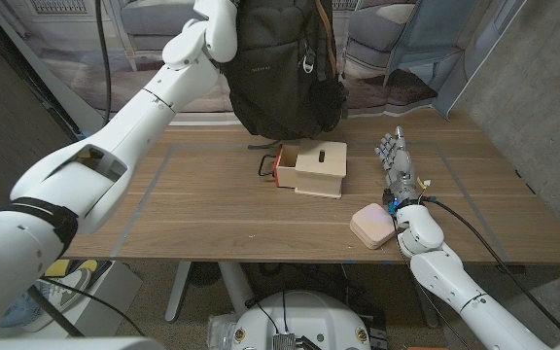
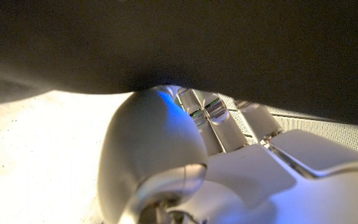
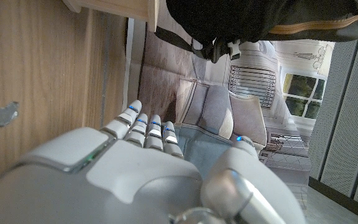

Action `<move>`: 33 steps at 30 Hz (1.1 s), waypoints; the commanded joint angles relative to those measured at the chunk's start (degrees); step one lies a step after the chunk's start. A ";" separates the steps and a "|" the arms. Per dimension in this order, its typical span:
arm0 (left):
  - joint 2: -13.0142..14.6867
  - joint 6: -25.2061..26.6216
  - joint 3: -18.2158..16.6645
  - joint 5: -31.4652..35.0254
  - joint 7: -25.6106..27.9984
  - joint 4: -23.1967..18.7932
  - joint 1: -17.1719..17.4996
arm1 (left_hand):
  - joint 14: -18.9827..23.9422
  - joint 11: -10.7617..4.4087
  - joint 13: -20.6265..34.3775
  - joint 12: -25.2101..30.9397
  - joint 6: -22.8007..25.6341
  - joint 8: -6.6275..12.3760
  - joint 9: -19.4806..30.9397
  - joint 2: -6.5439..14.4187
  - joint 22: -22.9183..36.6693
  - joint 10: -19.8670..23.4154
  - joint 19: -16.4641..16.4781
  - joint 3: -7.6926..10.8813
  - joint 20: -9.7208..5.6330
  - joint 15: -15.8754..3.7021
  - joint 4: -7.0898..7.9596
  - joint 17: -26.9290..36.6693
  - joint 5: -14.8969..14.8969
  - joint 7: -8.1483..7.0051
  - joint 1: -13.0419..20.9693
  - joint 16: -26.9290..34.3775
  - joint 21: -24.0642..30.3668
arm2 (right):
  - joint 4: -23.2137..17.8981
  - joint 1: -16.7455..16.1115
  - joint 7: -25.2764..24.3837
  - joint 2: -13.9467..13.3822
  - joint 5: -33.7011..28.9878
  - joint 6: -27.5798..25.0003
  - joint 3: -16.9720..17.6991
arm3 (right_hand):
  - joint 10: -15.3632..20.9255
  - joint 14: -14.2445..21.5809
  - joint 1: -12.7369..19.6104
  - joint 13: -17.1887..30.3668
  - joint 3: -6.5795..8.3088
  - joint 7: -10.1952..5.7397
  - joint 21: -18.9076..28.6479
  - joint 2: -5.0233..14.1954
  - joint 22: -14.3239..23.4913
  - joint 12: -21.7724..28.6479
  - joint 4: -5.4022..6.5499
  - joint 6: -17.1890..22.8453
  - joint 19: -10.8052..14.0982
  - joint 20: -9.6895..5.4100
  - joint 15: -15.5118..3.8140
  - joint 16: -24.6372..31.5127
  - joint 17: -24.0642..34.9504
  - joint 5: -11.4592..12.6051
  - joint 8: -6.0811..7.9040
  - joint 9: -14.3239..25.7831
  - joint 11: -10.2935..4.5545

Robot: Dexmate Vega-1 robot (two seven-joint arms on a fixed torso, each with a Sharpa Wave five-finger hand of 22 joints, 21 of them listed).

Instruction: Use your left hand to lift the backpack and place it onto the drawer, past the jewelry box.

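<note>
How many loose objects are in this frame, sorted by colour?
Dark, 1: the black fabric backpack, held up above the wooden table by the left hand.
Light wood, 1: the small wooden drawer box with an orange-red front.
Pink, 1: the rounded pink jewelry box near the right hand.
Total: 3

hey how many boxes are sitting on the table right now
2: the wooden drawer box at mid-table under the lifted backpack, and the pink jewelry box beside the right hand.

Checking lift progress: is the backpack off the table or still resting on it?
Off the table. The backpack hangs from the raised left hand, its bottom above the far table edge, behind the wooden box.
</note>
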 commanded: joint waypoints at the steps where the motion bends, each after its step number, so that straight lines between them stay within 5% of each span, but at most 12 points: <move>1: -1.73 -1.93 1.50 -0.53 0.79 5.30 -2.41 | -0.06 -0.10 0.21 -0.27 -0.07 0.30 0.16 0.77 0.16 0.22 -0.15 8.84 0.05 -0.12 8.31 0.22 -0.12 -0.10 0.05 -0.13 -0.13 | 0.31 -0.37 -0.38 0.34 0.04 -0.12 0.08 | 0.41 0.29 0.19 0.31 -0.34 0.14 -0.14 0.37 0.17 0.09 0.02 0.29 0.54 -0.06 -0.06 0.08 0.21 0.08 0.01 0.21 0.31; 33: -8.70 -10.29 7.90 -4.23 4.72 22.68 -11.03 | -0.27 -0.15 0.48 -0.81 -0.19 0.64 -0.03 0.83 0.19 0.35 -0.79 9.62 0.15 -0.17 8.19 0.43 -0.40 -0.20 0.07 -0.40 -0.95 | -1.07 -1.42 -2.71 -0.18 -1.39 -0.82 0.72 | 0.46 0.34 0.17 0.32 -0.54 0.12 -0.21 0.43 0.17 0.05 0.01 0.39 0.58 -0.06 -0.02 0.07 0.22 0.08 0.01 0.21 0.28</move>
